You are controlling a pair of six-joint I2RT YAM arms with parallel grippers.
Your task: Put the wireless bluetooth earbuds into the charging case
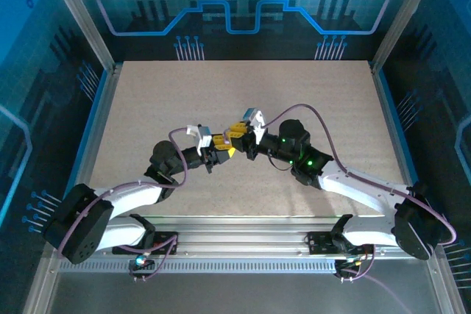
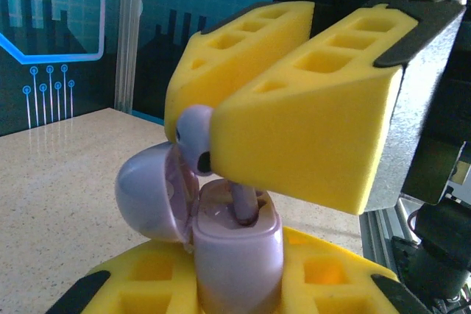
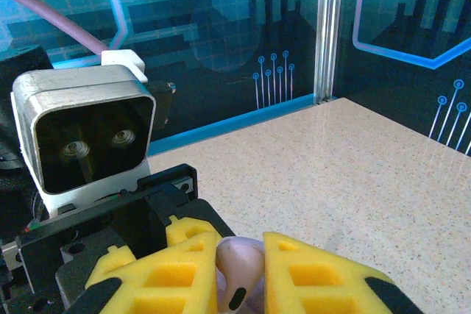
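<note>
At left end effector (image 2: 235, 288): case (image 2: 235, 251) clamped; right end effector (image 3: 240, 273) clamps earbud (image 2: 193, 131), stem inside.

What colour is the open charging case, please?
Pale lavender; the charging case shows best in the left wrist view.

Tabletop (image 1: 294, 108): beige, finely speckled, matte slab, framed by metal posts (image 1: 79, 12) at back corners; ribbed metal rail (image 1: 243, 244) along near edge.
</note>
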